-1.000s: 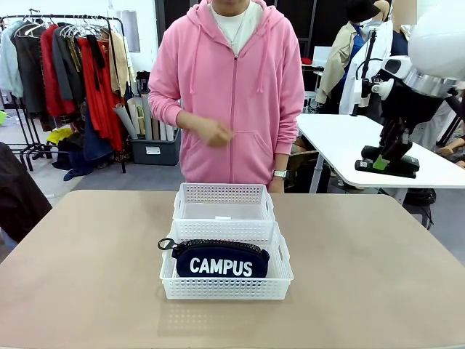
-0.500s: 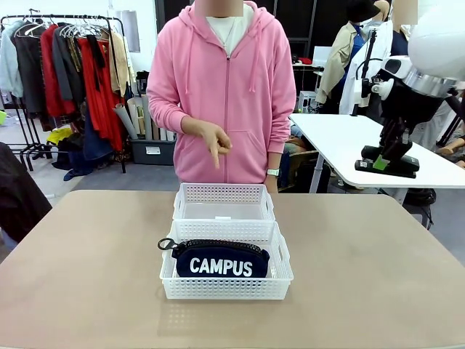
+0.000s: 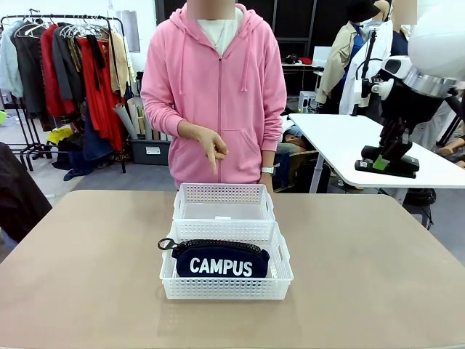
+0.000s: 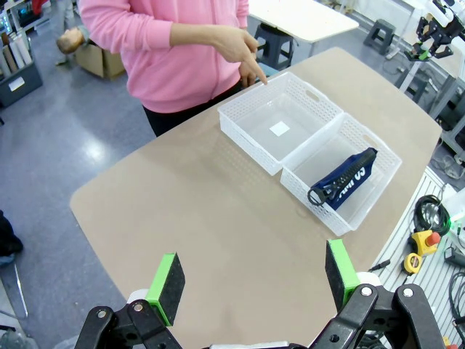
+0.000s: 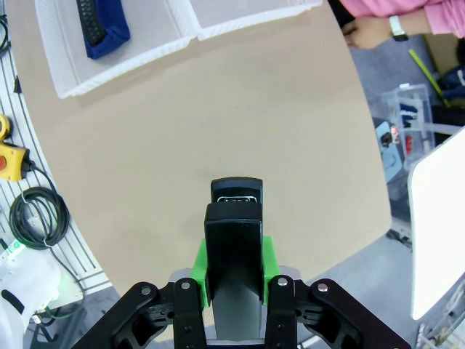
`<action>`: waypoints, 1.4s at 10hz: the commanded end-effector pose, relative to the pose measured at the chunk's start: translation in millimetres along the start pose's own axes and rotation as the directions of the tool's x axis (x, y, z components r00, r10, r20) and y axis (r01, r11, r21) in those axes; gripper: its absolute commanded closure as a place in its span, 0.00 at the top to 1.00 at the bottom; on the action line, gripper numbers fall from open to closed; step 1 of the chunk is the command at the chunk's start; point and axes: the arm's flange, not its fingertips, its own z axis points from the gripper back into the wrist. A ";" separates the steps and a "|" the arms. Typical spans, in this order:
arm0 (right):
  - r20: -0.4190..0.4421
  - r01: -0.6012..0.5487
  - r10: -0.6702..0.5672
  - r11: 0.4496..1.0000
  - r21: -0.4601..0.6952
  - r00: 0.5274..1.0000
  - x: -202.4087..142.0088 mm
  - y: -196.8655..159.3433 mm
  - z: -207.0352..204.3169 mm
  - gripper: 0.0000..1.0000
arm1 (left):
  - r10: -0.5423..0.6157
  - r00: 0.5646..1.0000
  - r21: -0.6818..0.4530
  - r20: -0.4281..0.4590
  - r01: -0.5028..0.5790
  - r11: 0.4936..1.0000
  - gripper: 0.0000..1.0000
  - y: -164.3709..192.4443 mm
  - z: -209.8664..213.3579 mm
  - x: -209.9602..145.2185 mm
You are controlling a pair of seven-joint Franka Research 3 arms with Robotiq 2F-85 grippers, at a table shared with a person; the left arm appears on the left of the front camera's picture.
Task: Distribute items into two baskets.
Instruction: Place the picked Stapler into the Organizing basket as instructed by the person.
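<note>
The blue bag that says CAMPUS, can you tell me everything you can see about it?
The CAMPUS pouch is a navy, soft-looking zip pouch with big white letters on its side. A dark zipper runs along its top, ending in a round black pull loop at one end. It lies lengthwise on its long edge inside the basket nearer the robot, lettering facing the robot, resting on the basket's clear bottom. From the left wrist view it sits slanted across that basket. No hand and no gripper touches it.
</note>
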 end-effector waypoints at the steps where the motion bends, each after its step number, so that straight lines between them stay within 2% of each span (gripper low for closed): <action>1: -0.030 -0.004 0.005 1.000 0.026 1.000 12.6 -10.6 -6.2 0.15 | -0.007 1.000 -0.001 0.008 0.007 1.000 1.00 -0.4 0.5 1.1; 6: 0.039 -0.176 0.174 0.981 0.086 0.984 87.8 -35.8 -27.5 0.15 | -0.007 1.000 -0.001 0.008 0.007 1.000 1.00 -0.4 0.5 1.1; 9: 0.002 -0.215 0.215 0.973 0.081 0.977 140.7 -42.9 -51.7 0.15 | -0.007 1.000 -0.001 0.008 0.007 1.000 1.00 -0.4 0.5 1.1; 14: 0.056 -0.351 0.346 0.926 0.140 0.936 222.0 -45.4 -92.3 0.15 | -0.007 1.000 -0.001 0.008 0.007 1.000 1.00 -0.4 0.5 1.1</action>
